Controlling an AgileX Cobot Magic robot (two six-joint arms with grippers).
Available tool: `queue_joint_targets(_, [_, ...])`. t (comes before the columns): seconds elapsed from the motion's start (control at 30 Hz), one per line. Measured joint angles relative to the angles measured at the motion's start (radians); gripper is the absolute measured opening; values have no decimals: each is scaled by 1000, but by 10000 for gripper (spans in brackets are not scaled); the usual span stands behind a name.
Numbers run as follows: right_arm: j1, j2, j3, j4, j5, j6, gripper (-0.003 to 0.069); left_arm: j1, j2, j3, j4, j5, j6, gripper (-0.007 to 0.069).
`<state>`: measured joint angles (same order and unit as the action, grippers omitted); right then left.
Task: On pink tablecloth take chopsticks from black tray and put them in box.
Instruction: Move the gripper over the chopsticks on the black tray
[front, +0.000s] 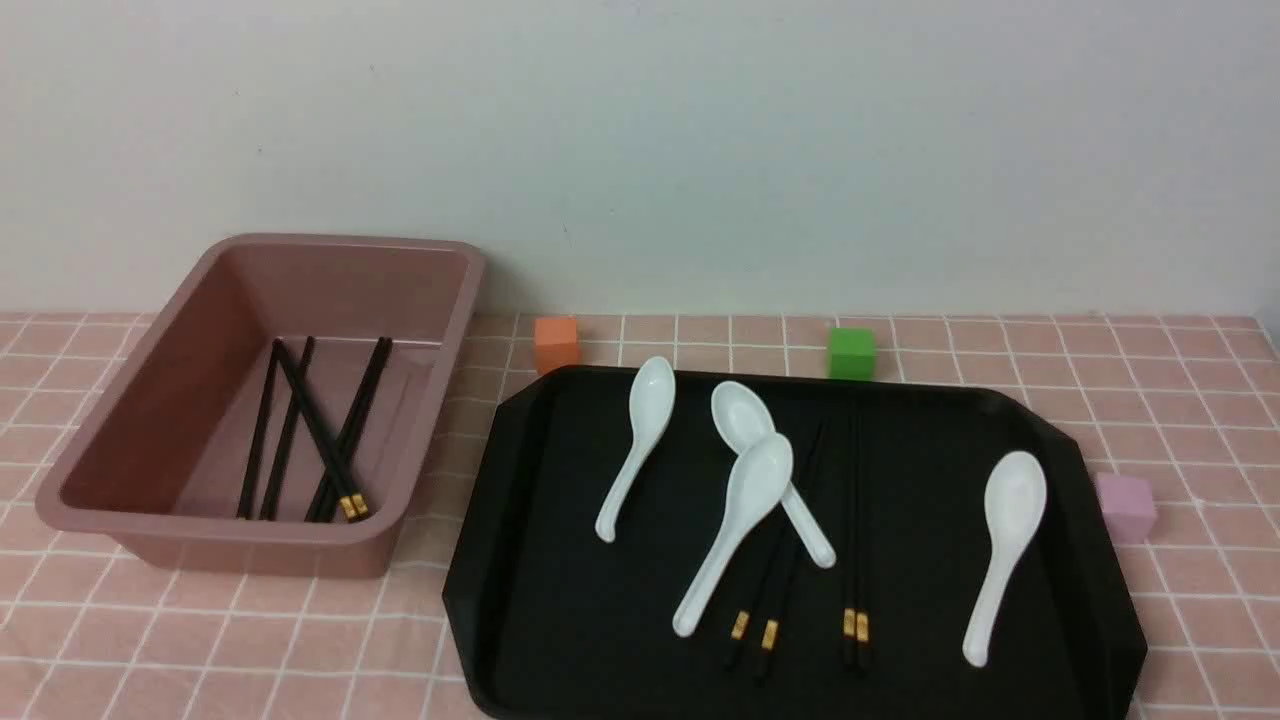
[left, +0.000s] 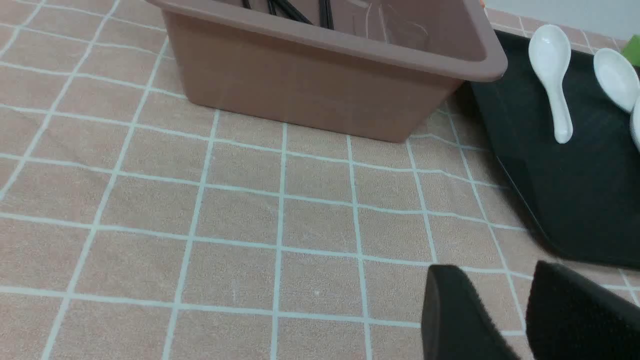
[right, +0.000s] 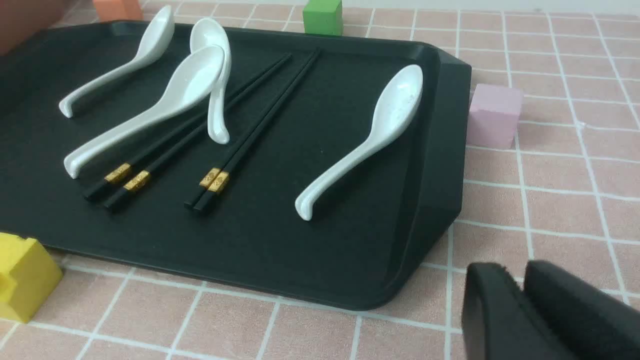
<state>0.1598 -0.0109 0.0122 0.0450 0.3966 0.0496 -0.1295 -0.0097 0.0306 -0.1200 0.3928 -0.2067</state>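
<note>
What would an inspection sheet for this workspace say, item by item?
Surface: pink tablecloth, white grid lines
Job's things: chopsticks on black tray, some partly under spoons; more chopsticks in box
Clutter: four white spoons on tray; orange, green, pink and yellow blocks around it
Left gripper: fingers apart, empty
Right gripper: fingers slightly apart, empty
Cables: nothing seen
Surroundings: pale wall behind

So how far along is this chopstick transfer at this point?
Partly done. Several chopsticks already lie inside the pink box. Neither the left tool nor the right tool has anything in its grip. Left to do: four chopsticks on the black tray, two partly beneath the white spoons and two side by side.
</note>
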Motion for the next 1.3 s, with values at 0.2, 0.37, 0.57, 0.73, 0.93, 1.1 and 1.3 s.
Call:
queue_joint_targets(0.2, [0, 0, 0, 0, 0, 0, 124, 0, 0, 0, 0, 0, 0, 239])
queue_joint_targets(0.37, [0, 0, 0, 0, 0, 0, 129, 0, 0, 0, 0, 0, 0, 239])
queue_joint_targets(0.57, [0, 0, 0, 0, 0, 0, 136, 0, 0, 0, 0, 0, 0, 239])
queue_joint_targets(0.73, [0, 0, 0, 0, 0, 0, 144, 0, 0, 0, 0, 0, 0, 239])
queue_joint_targets(0.93, [0, 0, 0, 0, 0, 0, 148, 0, 0, 0, 0, 0, 0, 239])
queue_joint_targets(1.1, [0, 0, 0, 0, 0, 0, 156, 0, 0, 0, 0, 0, 0, 239])
queue_joint_targets(1.3, [0, 0, 12, 71, -81, 39, 158, 0, 0, 0, 0, 0, 0, 239])
